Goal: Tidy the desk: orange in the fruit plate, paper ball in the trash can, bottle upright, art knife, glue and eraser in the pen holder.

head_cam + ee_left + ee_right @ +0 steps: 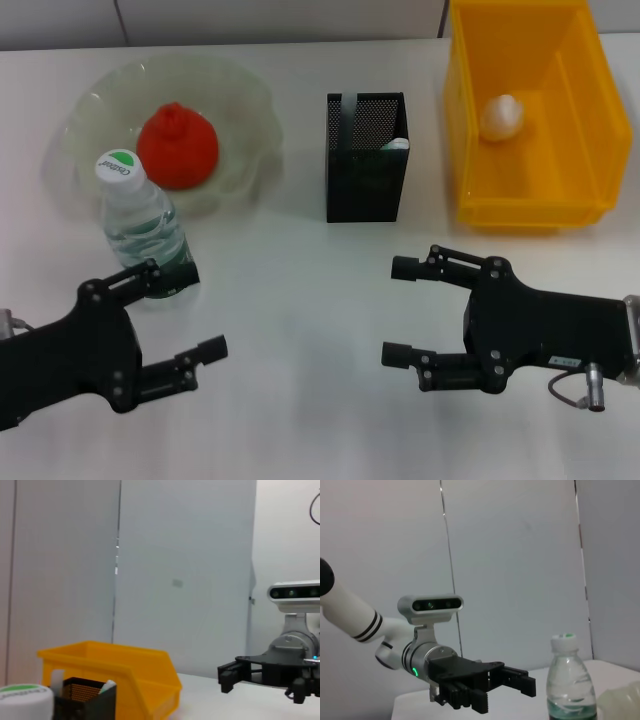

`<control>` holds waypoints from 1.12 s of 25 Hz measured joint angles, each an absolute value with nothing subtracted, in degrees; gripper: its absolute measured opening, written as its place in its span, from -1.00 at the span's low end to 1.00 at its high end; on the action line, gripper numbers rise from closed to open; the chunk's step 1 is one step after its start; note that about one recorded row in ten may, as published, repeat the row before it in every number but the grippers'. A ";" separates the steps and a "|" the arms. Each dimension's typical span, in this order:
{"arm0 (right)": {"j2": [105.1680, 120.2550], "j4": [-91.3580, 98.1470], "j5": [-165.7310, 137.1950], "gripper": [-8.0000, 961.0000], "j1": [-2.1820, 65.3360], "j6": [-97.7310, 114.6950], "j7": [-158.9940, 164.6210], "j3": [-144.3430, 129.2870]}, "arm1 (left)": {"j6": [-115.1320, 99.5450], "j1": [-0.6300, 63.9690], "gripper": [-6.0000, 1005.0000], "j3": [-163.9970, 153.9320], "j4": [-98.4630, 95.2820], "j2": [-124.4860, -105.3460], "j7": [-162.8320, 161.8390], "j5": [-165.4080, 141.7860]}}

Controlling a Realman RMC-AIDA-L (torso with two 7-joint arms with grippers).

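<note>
You are looking at the bottle (143, 228) standing upright just beyond the left gripper (185, 312), whose upper finger is overlapping its base in the head view. Its white cap is showing a green oval with pale lettering too small to read. Just past it, the orange (177, 146) is sitting in the fruit plate (250, 120). The left gripper's fingers are standing apart, holding nothing. The right gripper (398, 311) is hovering over the surface (300, 400) with fingers spread wide, also empty. Ahead of it the pen holder (365, 175) is standing with a pale tip poking above its rim; beyond and outward, the paper ball (501, 116) is lying inside the trash can (480, 190). The right wrist view is giving you the bottle's side profile (567, 685) beside the left gripper (485, 692); the left wrist view is showing only its cap, along with the pen holder (85, 700), trash can (145, 680) and right gripper.
</note>
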State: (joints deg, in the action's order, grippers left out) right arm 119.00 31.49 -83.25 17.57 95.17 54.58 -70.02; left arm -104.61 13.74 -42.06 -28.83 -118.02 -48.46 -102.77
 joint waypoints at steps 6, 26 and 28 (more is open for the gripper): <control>119.01 31.09 -83.35 0.75 17.66 94.72 54.55 -69.96 | -104.54 13.66 0.56 -42.55 -28.83 -118.09 -48.42 -102.82; 119.25 29.62 -83.00 0.75 17.51 92.86 53.16 -68.47 | -104.79 12.21 0.56 -42.10 -28.30 -118.30 -46.72 -102.62; 119.32 29.62 -83.00 0.75 17.43 92.86 53.16 -68.41 | -104.75 12.18 0.56 -42.10 -28.30 -118.34 -46.69 -102.60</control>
State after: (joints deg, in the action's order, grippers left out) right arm 119.32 29.62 -83.00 17.43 92.86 53.16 -68.41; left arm -104.75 12.18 -42.10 -28.30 -118.34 -46.69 -102.60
